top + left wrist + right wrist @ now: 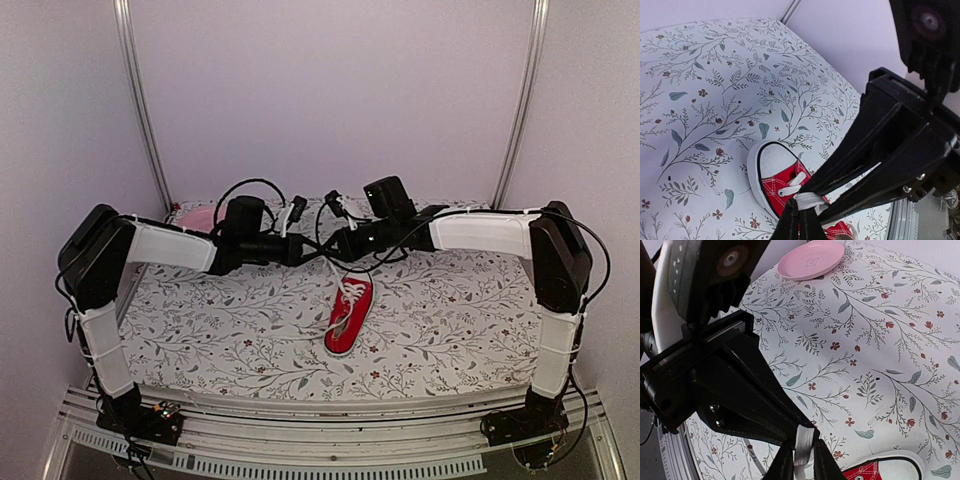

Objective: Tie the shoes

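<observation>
red shoe (349, 315): on table (200, 320).
left jaws: clamped on white lace (807, 200).
right jaws: closing on same lace (802, 452).
step: one lace held up.
next: left jaws let go, right keep lace.

Left arm (165, 245) and right arm (480, 232) reach inward, left fingers (789, 223) and right fingers (782, 466) pinched.
</observation>
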Robot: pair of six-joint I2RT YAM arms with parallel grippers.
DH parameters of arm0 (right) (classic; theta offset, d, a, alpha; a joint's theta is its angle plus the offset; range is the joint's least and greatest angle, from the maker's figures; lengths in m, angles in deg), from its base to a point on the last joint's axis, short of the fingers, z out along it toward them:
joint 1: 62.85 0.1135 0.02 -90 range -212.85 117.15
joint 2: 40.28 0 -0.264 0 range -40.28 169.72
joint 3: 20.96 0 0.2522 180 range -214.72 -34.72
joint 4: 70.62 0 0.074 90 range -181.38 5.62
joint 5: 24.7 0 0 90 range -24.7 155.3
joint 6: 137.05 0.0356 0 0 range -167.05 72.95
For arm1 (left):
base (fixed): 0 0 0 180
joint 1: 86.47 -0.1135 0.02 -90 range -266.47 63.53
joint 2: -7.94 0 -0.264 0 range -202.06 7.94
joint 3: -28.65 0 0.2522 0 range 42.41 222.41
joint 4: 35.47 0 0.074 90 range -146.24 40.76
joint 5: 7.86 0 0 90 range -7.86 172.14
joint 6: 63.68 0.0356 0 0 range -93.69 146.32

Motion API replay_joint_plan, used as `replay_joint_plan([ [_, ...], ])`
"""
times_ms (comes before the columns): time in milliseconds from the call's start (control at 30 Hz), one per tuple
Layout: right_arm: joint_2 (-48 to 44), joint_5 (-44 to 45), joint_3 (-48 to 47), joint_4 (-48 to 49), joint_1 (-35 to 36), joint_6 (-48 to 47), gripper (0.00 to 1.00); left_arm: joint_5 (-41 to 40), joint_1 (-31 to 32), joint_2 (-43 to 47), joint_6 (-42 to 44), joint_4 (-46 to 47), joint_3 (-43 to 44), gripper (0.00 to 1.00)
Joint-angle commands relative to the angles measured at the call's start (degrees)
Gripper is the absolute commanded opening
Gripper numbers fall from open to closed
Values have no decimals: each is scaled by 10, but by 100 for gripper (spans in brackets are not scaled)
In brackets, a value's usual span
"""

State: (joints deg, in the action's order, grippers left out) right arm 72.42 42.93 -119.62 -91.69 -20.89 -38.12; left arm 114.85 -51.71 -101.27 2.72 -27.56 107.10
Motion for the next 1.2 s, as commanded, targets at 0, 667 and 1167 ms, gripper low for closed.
replay_joint_plan([
  [0,12,-4,-15,-4,0,-8,8,3,8,11,-1,18,3,0],
  [667,-60,92,61,20,-6,27,2,-28,118,93,52,-56,-140,57],
  [1167,-69,94,75,31,-7,34,2,-63,143,49,71,-112,-95,53],
])
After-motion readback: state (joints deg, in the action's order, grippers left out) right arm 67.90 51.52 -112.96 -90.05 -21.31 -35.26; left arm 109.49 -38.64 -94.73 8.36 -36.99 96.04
